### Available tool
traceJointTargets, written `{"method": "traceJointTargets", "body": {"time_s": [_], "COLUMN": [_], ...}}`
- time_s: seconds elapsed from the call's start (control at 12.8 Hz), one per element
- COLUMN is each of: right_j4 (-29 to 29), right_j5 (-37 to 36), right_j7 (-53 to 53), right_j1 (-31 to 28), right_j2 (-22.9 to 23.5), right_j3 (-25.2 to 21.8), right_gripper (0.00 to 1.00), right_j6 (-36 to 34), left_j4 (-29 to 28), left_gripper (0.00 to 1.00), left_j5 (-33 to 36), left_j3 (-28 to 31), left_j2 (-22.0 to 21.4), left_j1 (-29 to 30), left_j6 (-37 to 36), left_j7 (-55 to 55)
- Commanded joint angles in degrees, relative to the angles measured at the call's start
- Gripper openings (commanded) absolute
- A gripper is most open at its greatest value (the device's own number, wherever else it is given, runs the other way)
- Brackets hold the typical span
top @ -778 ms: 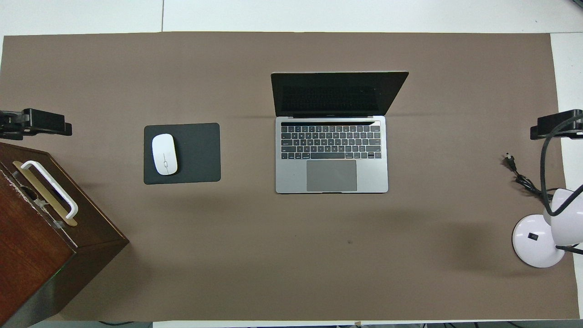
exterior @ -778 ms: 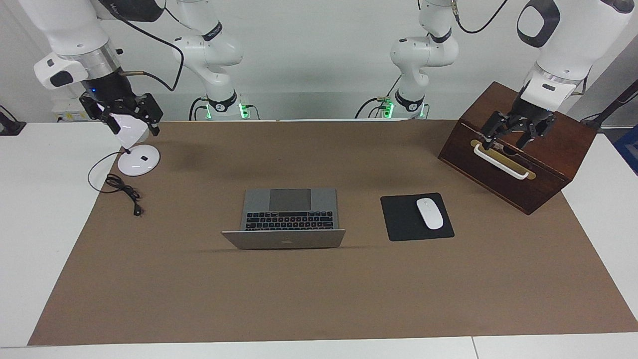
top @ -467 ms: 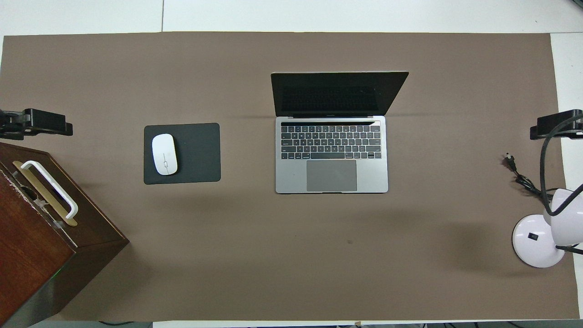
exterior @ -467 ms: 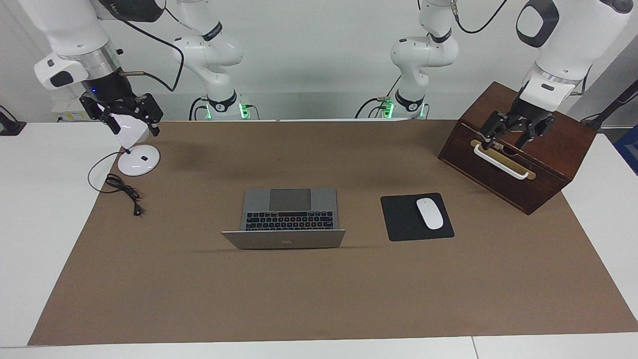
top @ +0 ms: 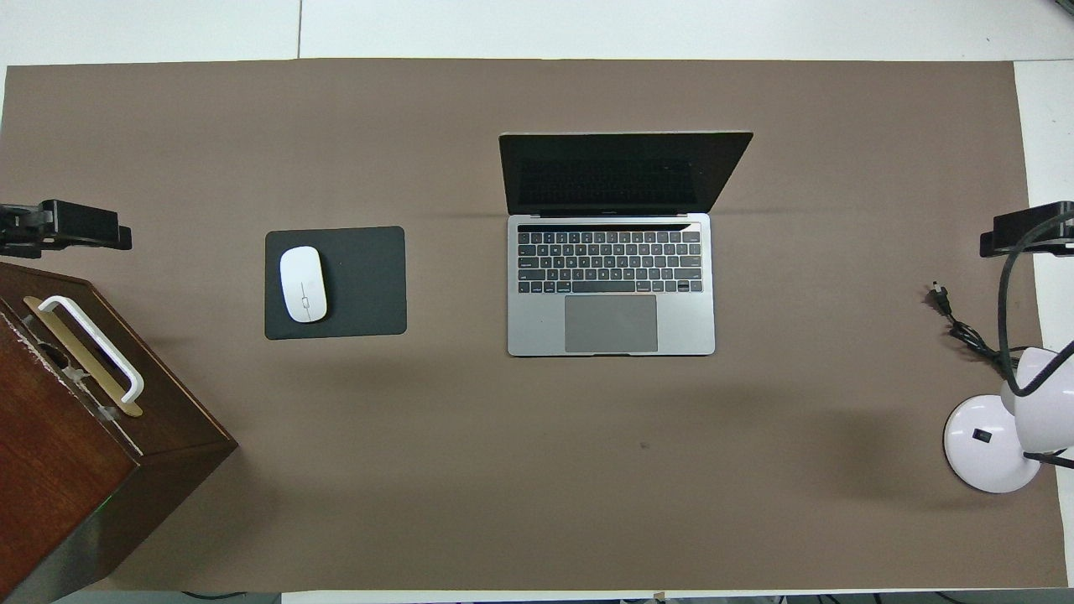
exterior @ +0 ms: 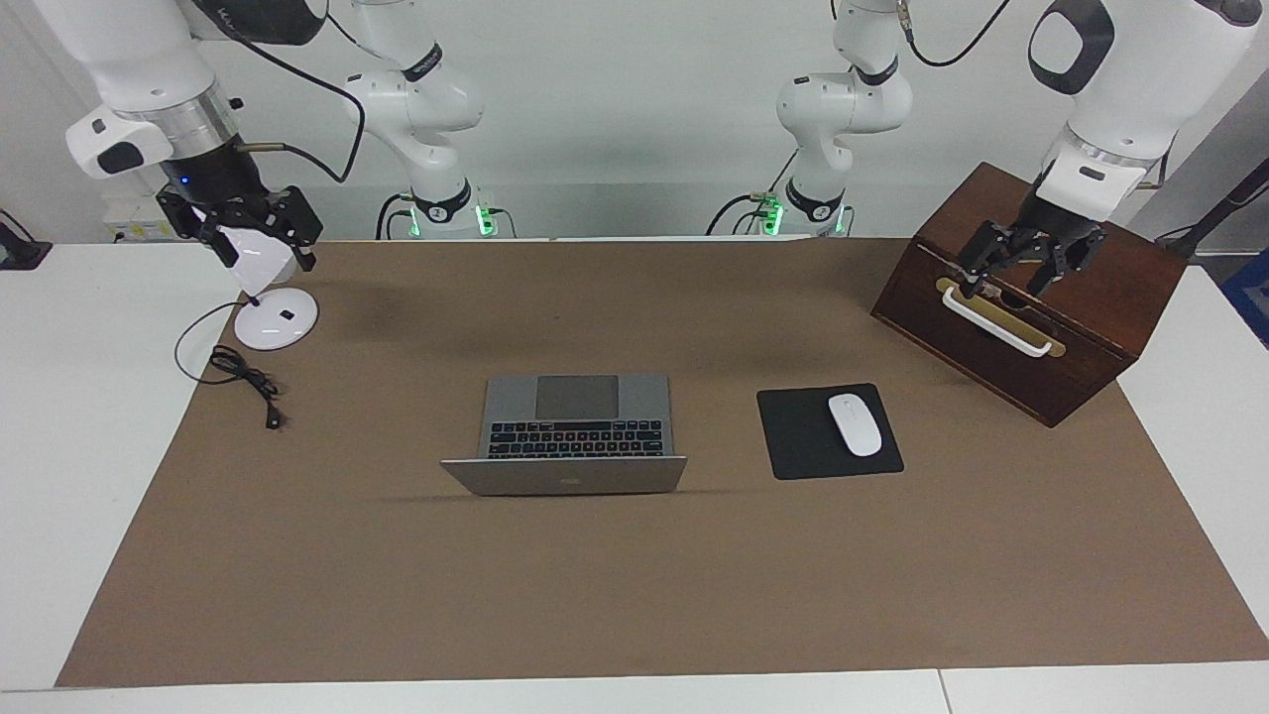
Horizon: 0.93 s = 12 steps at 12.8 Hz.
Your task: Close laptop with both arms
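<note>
The silver-grey laptop (exterior: pixel 576 415) (top: pixel 611 285) lies open in the middle of the brown mat, keyboard toward the robots, its lid (exterior: pixel 565 476) tilted up with the dark screen (top: pixel 621 172) showing from overhead. My left gripper (exterior: pixel 1006 283) (top: pixel 75 226) hangs open over the wooden box, empty. At the right arm's end of the table my right gripper (exterior: pixel 263 250) (top: pixel 1028 231) hangs open over the white lamp, also empty. Both are far from the laptop.
A black mouse pad (exterior: pixel 805 436) with a white mouse (exterior: pixel 855 424) lies beside the laptop toward the left arm's end. The wooden box (exterior: pixel 1081 327) has a white handle (exterior: pixel 996 322). A white lamp (exterior: pixel 276 319) and its black cable (exterior: pixel 243 382) lie at the right arm's end.
Both grippers have shifted only very slightly in place. The laptop's lid stands as before.
</note>
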Motion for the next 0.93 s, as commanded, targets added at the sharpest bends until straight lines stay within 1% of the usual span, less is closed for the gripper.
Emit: {"method": "traceJointTargets", "body": {"time_s": [0.0,0.39,0.54,0.7,0.86], "right_j4": [-1.1,-0.4,2.7,5.7,10.1], "right_j5": [-0.1,-0.3,-0.3,-0.7,-0.6], "right_j7": [1.0,0.6,0.6,0.6,0.6], "right_j1": [-0.7,-0.3,-0.8,-1.4,-1.4], "right_j2": [-0.6,0.3,3.0,5.5,8.7], "right_j3": [0.4,0.6,0.6,0.6,0.6], "right_gripper": [1.0,1.0,1.0,1.0,1.0], "right_j6": [1.8,6.7,8.2,8.2,8.3], "left_j4": [0.1,-0.4,-0.3,-0.4,-0.4], "left_gripper": [1.0,1.0,1.0,1.0,1.0], "left_j5": [1.0,1.0,0.9,1.0,1.0], "left_j3": [-0.3,-0.3,-0.2,-0.2,-0.2], "left_j2": [-0.3,-0.4,-0.3,-0.4,-0.3], "left_j1": [0.1,0.6,0.7,0.6,0.6], "left_j6": [-0.4,1.6,1.9,2.3,2.7], "left_j7": [-0.6,-0.6,-0.7,-0.8,-0.8]}}
